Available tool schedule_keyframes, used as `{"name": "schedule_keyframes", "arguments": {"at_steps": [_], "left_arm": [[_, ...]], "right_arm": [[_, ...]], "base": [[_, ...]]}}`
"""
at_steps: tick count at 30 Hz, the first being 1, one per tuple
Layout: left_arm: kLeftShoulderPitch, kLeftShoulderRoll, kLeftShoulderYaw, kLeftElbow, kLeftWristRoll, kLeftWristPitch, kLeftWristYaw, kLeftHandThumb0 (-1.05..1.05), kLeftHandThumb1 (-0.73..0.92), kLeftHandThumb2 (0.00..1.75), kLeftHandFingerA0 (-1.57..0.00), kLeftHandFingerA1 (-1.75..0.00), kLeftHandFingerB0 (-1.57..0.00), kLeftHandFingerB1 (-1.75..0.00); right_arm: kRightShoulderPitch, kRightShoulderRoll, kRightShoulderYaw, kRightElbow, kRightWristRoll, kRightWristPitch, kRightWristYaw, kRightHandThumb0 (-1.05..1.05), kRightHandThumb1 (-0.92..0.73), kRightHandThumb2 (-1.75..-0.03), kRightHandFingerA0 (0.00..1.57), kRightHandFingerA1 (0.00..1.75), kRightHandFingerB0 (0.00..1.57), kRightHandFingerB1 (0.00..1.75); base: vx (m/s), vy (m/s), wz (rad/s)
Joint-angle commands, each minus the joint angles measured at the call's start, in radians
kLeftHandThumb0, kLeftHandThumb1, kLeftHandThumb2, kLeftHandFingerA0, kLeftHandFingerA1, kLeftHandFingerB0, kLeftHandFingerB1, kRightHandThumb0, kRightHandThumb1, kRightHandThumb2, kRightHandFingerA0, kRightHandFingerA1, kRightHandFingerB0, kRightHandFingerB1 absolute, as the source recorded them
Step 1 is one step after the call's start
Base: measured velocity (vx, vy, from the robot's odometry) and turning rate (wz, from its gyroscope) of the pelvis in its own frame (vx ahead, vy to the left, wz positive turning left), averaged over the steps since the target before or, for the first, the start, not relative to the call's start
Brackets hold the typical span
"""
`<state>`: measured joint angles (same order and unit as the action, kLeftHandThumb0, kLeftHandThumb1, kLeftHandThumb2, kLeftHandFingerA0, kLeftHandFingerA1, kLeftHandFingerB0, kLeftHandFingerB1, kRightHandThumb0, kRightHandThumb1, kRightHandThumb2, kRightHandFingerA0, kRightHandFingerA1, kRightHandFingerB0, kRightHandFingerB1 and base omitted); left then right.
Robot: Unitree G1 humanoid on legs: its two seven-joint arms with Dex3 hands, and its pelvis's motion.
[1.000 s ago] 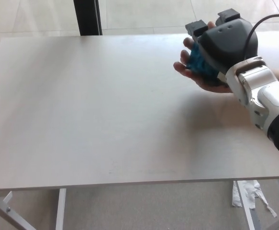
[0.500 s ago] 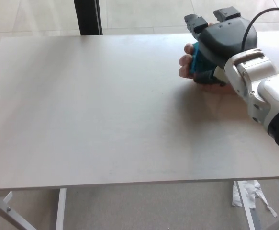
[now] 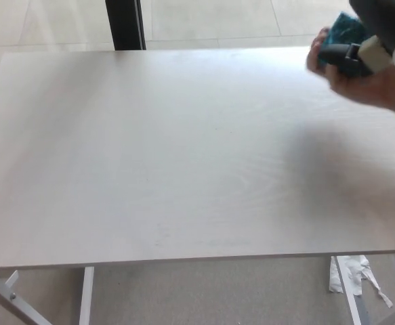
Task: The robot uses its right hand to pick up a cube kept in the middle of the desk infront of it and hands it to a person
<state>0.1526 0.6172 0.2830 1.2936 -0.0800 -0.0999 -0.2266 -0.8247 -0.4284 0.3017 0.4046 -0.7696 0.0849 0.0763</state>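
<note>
1. Sitting at about two o'clock in the head view, the blue cube [image 3: 343, 34] rests in a person's hand [image 3: 360, 81] above the far right corner of the table [image 3: 170, 169].
2. The person's fingers curl around the left side of the cube, and the palm lies beneath it.
3. The robot's right hand [image 3: 380, 27] shows only as a blurred dark and pale shape at the top right edge, just beside the cube; whether its fingers are apart or closed cannot be told.
4. The robot's left hand does not show.
5. The pale table fills most of the view, with a soft shadow on it at about three o'clock.
6. A dark post [image 3: 125, 24] stands beyond the table's far edge at about eleven o'clock.
7. A scrap of white paper [image 3: 353, 274] lies on the floor [image 3: 217, 291] at about five o'clock, below the table's near edge.
</note>
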Motion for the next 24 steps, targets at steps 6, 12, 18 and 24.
{"name": "schedule_keyframes", "arguments": {"at_steps": [6,12,18,24], "left_arm": [[0.025,0.034,0.023,0.017,-0.009,-0.007,-0.004,-0.75,0.74,0.62,-0.46,-0.52,-0.43,-0.39],[0.033,0.044,0.026,0.011,-0.011,-0.007,0.0,-0.78,0.74,0.62,-0.45,-0.54,-0.44,-0.39],[0.031,0.044,0.012,0.017,0.005,-0.012,0.011,-0.77,0.74,0.63,-0.46,-0.54,-0.47,-0.39],[0.023,0.033,0.017,0.017,-0.003,-0.009,0.006,-0.76,0.74,0.63,-0.43,-0.51,-0.44,-0.38]], "right_arm": [[0.773,-0.105,-1.109,-0.919,0.713,0.007,0.423,-0.58,-0.57,-0.57,0.29,0.38,0.27,0.31],[1.06,0.034,-1.523,-0.981,0.855,-0.078,0.33,-0.54,-0.42,-0.76,0.55,0.52,0.45,0.47],[1.27,0.147,-1.682,-0.626,0.984,-0.439,0.064,-0.54,-0.55,-0.57,0.83,0.59,0.64,0.39],[1.251,0.127,-1.705,-0.356,0.938,-0.486,-0.113,-0.5,-0.63,-0.59,0.77,0.65,0.6,0.41]], "base": [[0.0,0.0,0.0],[0.0,0.0,0.0],[0.0,0.0,0.0],[0.0,0.0,0.0]]}}
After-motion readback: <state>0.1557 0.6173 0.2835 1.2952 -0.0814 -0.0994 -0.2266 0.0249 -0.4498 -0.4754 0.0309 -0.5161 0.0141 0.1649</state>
